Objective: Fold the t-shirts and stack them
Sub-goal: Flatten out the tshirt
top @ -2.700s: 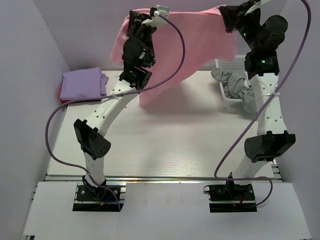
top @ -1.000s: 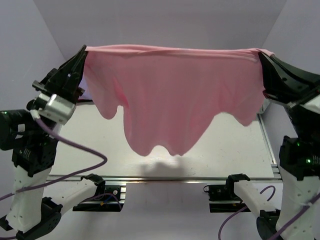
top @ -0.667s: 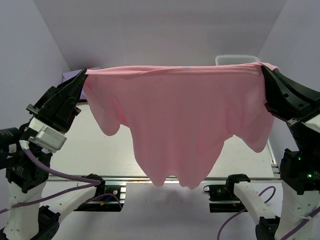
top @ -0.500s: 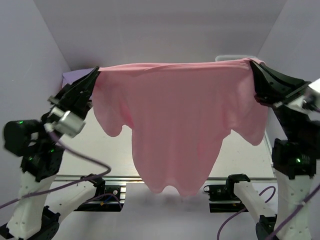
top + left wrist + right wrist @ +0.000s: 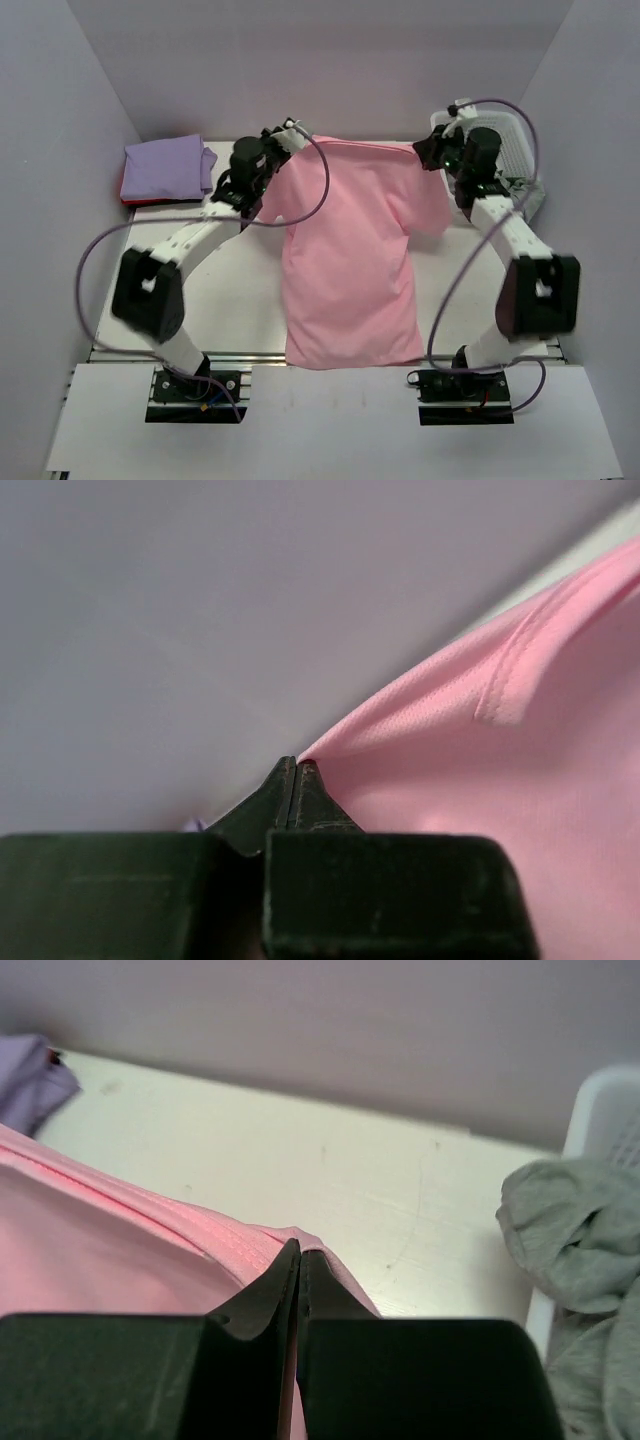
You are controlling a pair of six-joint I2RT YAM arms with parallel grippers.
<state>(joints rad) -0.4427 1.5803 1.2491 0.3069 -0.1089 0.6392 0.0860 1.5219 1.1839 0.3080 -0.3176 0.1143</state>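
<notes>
Both arms have swung down and forward since the moment before, when they held the pink shirt [image 5: 345, 270] up in the air as a hanging sheet; they still hold it, now spread out above the table [image 5: 240, 300], front or back up I cannot tell. Its shoulders are at the far side and its hem reaches the table's near edge. The body is fairly flat, with both short sleeves angled outward and a few soft wrinkles near the right sleeve. The left end effector [image 5: 292, 137] sits at the far left shoulder corner, its fingers pressed together and pinching a small peak of pink cloth, as the left wrist view shows clearly. The right end effector [image 5: 422, 152] is at the far right shoulder corner, its fingers likewise pressed together on a fold of the shirt's edge, seen close in the right wrist view. The top edge of the shirt runs nearly straight between the two grips. In the far left corner of the table, well apart from the pink shirt, a folded lavender shirt [image 5: 165, 165] rests on a red shirt [image 5: 135, 200], of which only a thin edge shows. At the far right stands a white basket [image 5: 515, 150] holding grey cloth [image 5: 565, 1250], just beside the right arm.
</notes>
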